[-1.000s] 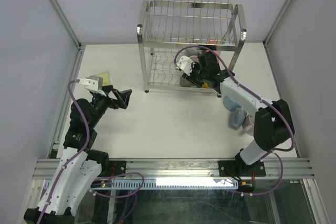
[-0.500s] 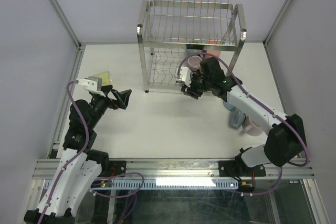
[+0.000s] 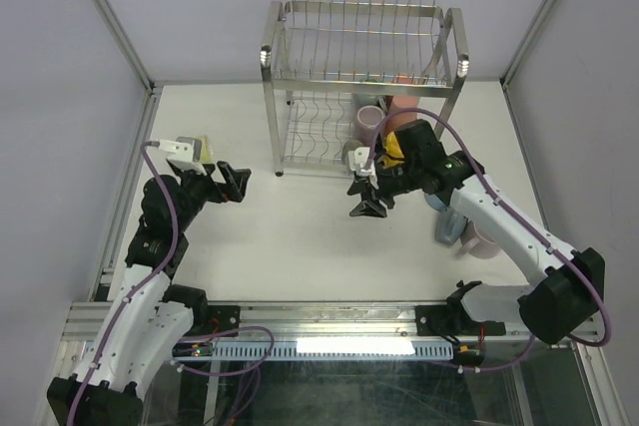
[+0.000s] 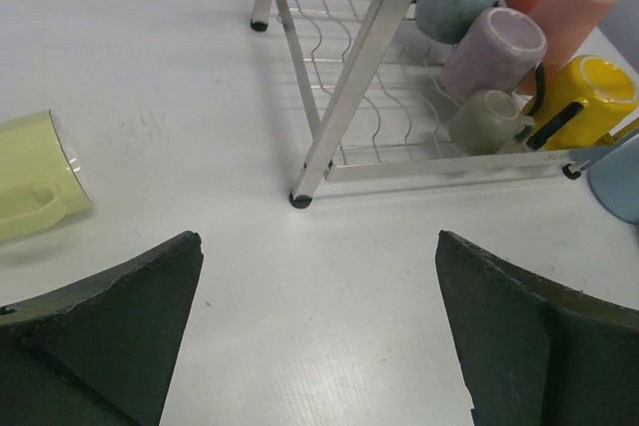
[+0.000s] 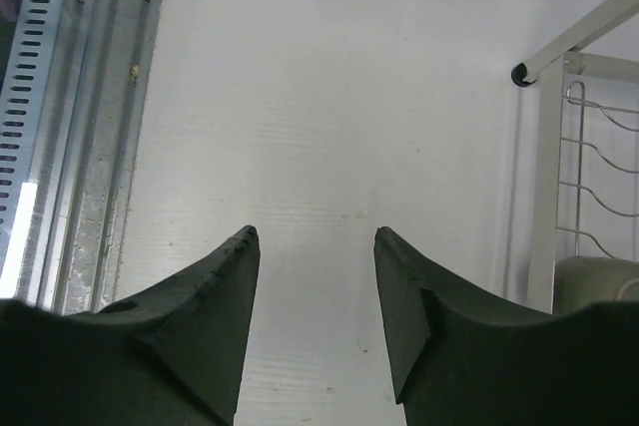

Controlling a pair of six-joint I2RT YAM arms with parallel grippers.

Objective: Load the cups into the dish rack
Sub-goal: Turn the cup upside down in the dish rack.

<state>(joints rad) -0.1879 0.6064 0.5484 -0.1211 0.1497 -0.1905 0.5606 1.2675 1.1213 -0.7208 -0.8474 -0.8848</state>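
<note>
Not seeing any readable text here. Nothing's showing up on the cups (image 4: 494,47), the dish rack (image 4: 357,62) or the table (image 4: 200,77): no labels, brands or numbers.

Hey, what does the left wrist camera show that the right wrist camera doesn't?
Only left wrist: a pale green mug lying on the table, plus a yellow mug, mauve mug and pink mugs in the dish rack, lower tier. Only right wrist: the slotted metal rail beside the table. Both: rack, table, grey-beige mug, and the left end effector or right end effector, open and empty.
</note>
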